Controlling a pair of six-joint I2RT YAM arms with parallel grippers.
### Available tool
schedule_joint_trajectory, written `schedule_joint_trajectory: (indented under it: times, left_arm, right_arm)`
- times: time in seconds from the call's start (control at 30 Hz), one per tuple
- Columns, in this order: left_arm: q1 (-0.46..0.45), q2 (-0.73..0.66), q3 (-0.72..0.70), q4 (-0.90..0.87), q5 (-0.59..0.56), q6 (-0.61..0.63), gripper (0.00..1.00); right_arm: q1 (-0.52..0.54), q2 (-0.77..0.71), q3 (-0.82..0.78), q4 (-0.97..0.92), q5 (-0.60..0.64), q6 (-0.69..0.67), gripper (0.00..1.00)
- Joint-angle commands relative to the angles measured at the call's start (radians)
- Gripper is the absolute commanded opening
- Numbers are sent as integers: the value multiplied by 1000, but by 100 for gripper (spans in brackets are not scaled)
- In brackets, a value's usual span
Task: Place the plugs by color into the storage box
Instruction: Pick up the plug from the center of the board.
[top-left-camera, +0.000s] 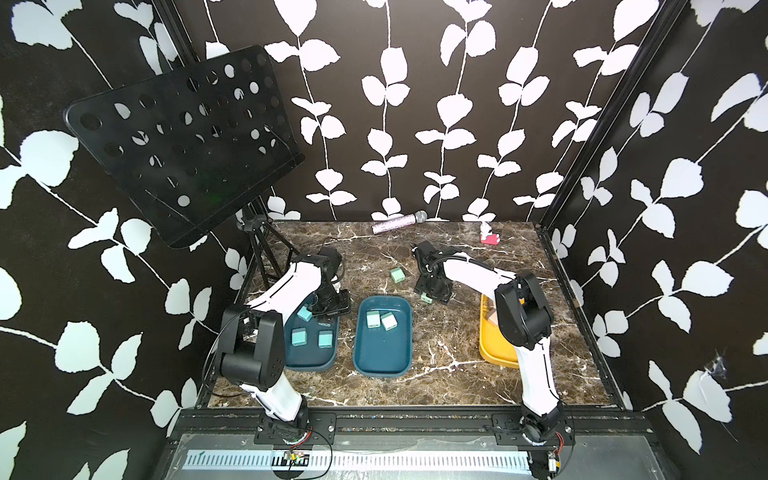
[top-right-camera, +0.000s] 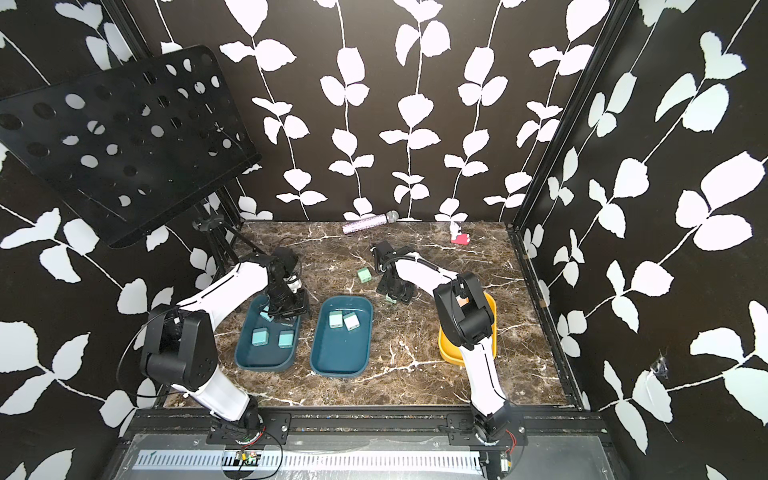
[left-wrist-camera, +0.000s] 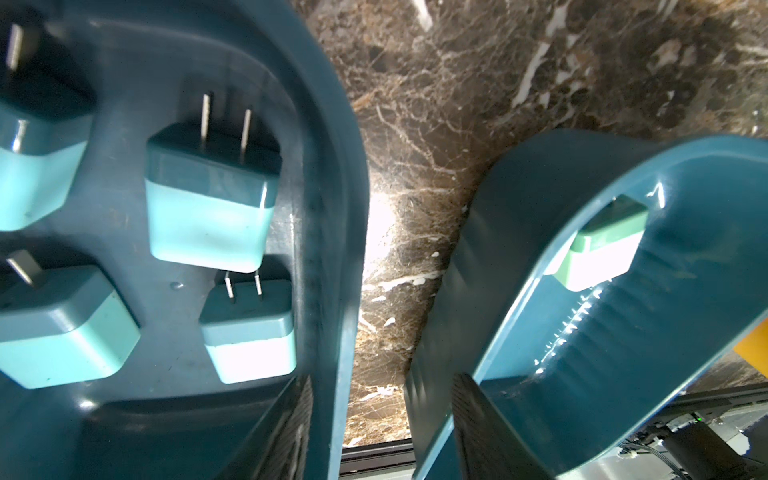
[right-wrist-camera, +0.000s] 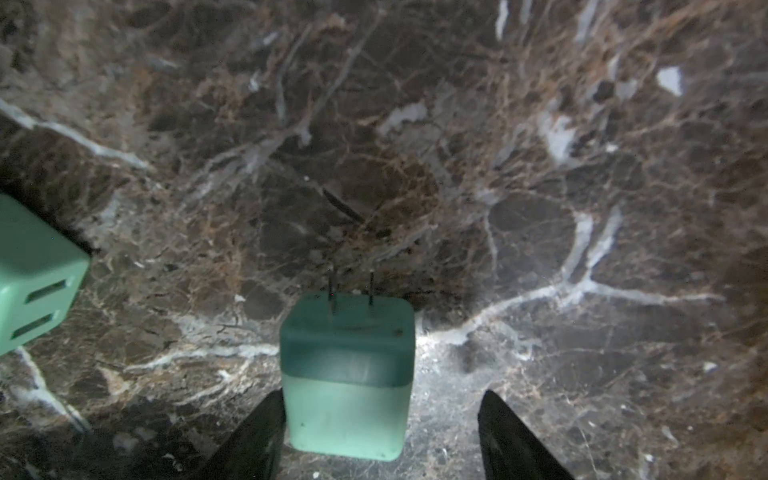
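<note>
Since the mint plug lies loose at two o'clock of the middle tray, we straddle it with the right gripper spread; the left gripper hangs released.

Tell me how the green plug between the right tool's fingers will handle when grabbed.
The green plug looks like a rigid plastic cube with flat faces, so it should keep its shape and probably not roll. Its smooth sides may slip slightly in the right tool. Its thin prongs point away from the tool, probably clear of the squeeze.
</note>
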Motion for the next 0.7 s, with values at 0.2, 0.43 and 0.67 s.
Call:
schedule_joint_trajectory:
  times: [0.2,0.43,0.67]
  left_arm:
    - [-1,-19,11,-13,4,20,56]
    - [-2,-7,13,-2,8,19,56]
    - [-2,8,30,13,11,10,56]
  right_arm:
    - [-2,58,17,-10,-13,-7,59]
    - [-3,52,12,-26,-31,-55,35]
    - [5,-23,43,-74,-31,-122,30]
